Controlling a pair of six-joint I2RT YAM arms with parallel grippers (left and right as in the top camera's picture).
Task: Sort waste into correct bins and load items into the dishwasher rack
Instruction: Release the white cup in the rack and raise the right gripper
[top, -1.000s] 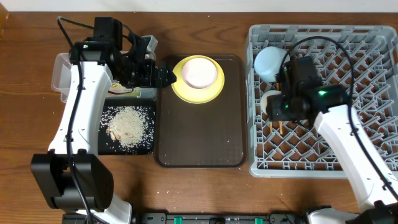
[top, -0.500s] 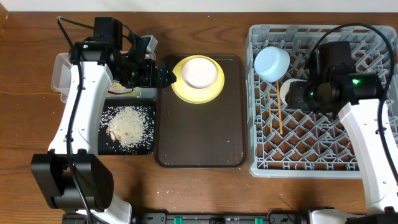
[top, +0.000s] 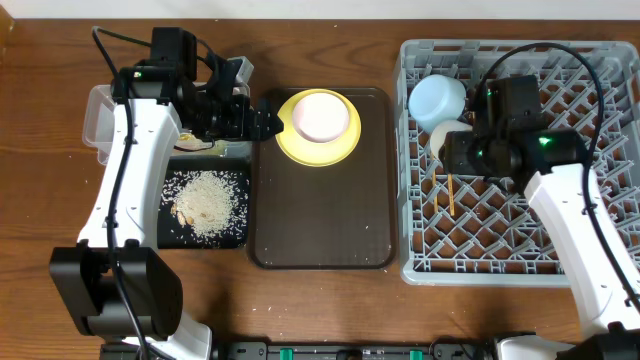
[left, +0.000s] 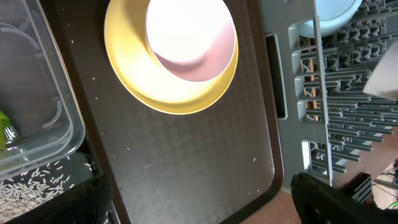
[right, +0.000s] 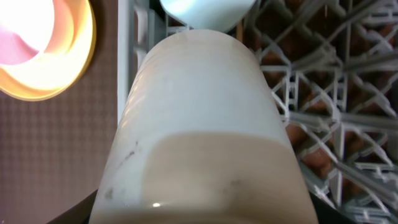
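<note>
Small white cup (top: 443, 133): grasped in the right hand (top: 450, 150), above the dishwasher rack (top: 520, 240), just beside the light blue bowl (top: 436, 100). Chopstick (top: 451, 195): in rack, near cup. Left hand (top: 264, 122): released, fingers spread, beside the yellow plate (top: 300, 150).

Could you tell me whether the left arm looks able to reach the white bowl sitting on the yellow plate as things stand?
Probably yes. The left gripper sits open right beside the yellow plate, and nothing stands between it and the white bowl resting on that plate.
</note>
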